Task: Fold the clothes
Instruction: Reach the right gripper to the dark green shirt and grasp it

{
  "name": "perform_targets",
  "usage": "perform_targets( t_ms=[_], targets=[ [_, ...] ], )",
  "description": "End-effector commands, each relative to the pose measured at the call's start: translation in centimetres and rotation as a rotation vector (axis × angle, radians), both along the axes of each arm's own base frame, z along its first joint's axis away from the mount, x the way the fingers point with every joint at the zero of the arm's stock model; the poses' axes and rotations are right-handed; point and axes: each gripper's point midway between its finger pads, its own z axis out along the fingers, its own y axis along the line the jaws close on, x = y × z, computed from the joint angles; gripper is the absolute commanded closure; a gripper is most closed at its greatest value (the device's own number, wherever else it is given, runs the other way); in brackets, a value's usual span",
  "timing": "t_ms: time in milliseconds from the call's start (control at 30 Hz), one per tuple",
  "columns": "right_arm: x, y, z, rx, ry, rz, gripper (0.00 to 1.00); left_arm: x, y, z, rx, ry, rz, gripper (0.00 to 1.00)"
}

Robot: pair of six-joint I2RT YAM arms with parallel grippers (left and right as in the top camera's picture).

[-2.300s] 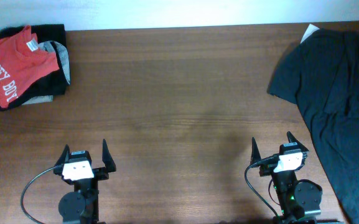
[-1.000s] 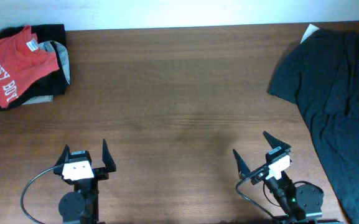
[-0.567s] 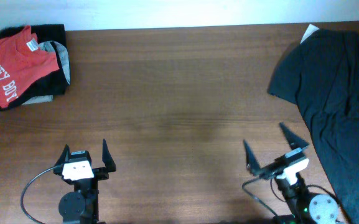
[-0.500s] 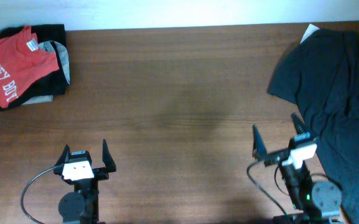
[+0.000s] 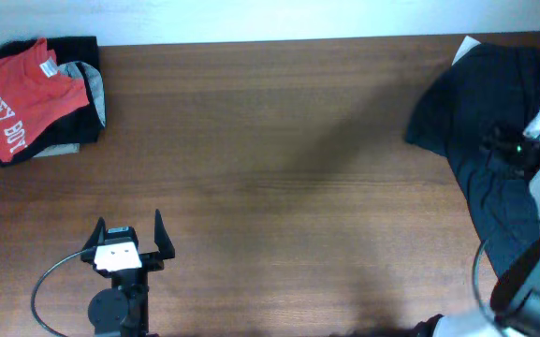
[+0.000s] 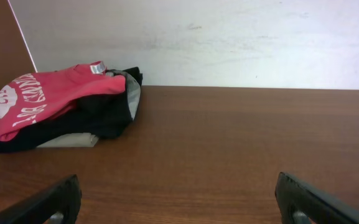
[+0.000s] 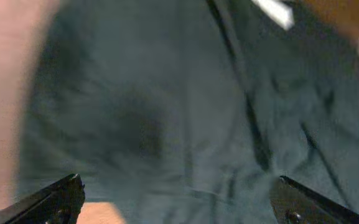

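Note:
The black T-shirt [image 5: 480, 112] lies crumpled at the table's far right, reaching toward the front edge. My right gripper [image 5: 515, 145] hangs over it with the arm stretched out from the lower right. In the right wrist view the shirt [image 7: 167, 112] fills the blurred frame, with a white stripe [image 7: 272, 9] at the top. The right gripper [image 7: 179, 205] is open there, its fingers wide apart above the cloth and holding nothing. My left gripper [image 5: 129, 225] is open and empty at the front left, also open in its own view [image 6: 179, 202].
A pile of folded clothes topped by a red tee with white letters [image 5: 12, 98] sits at the back left corner; it also shows in the left wrist view [image 6: 48, 102]. A white wall [image 6: 198, 37] runs behind the brown table [image 5: 270, 168].
My right arm has swung from the front of the table out to the far right and now reaches over the black T-shirt. The left arm and the clothes have not moved.

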Motion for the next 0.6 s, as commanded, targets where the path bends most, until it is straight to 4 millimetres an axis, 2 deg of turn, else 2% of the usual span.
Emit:
perform_targets(
  t_ms=[0,33,67,133,167,267,333,367,433,500,567],
  targets=[
    [-1.0,-3.0,-2.5,0.037,0.021,-0.090,0.00,0.0,-0.1,-0.1,0.015,0.002,-0.006,0.01],
    [-1.4,-3.8,-3.2,0.046,0.023,-0.108,0.04,0.0,-0.1,-0.2,0.015,0.003,-0.006,0.01],
    [-1.4,-4.1,-3.5,0.050,0.020,-0.109,0.14,0.0,-0.1,-0.2,0.015,0.003,-0.006,0.01],
    [-0.4,-3.8,-3.4,0.067,-0.020,-0.080,0.18,0.0,-0.1,-0.2,0.015,0.003,-0.006,0.01],
    [0.2,-3.4,-3.3,0.076,-0.039,-0.059,0.23,0.0,-0.1,-0.2,0.015,0.003,-0.006,0.01],
    [1.8,-1.5,-4.8,0.076,-0.025,-0.007,0.22,0.0,-0.1,-0.2,0.015,0.003,-0.006,0.01],
    [1.5,-2.2,-5.7,0.047,0.008,-0.036,0.18,0.0,-0.1,-0.2,0.015,0.003,-0.006,0.01],
    [1.6,-2.4,-5.5,0.041,-0.002,-0.037,0.19,0.0,-0.1,-0.2,0.015,0.003,-0.006,0.01],
    [1.6,-2.3,-6.0,0.047,0.007,-0.037,0.28,0.0,-0.1,-0.2,0.015,0.003,-0.006,0.01],
    [1.4,-2.1,-7.2,0.064,0.031,-0.036,0.38,0.0,-0.1,-0.2,0.015,0.003,-0.006,0.01],
    [1.3,-2.0,-8.1,0.074,0.047,-0.036,0.43,0.0,-0.1,-0.2,0.015,0.003,-0.006,0.01]
  ],
)
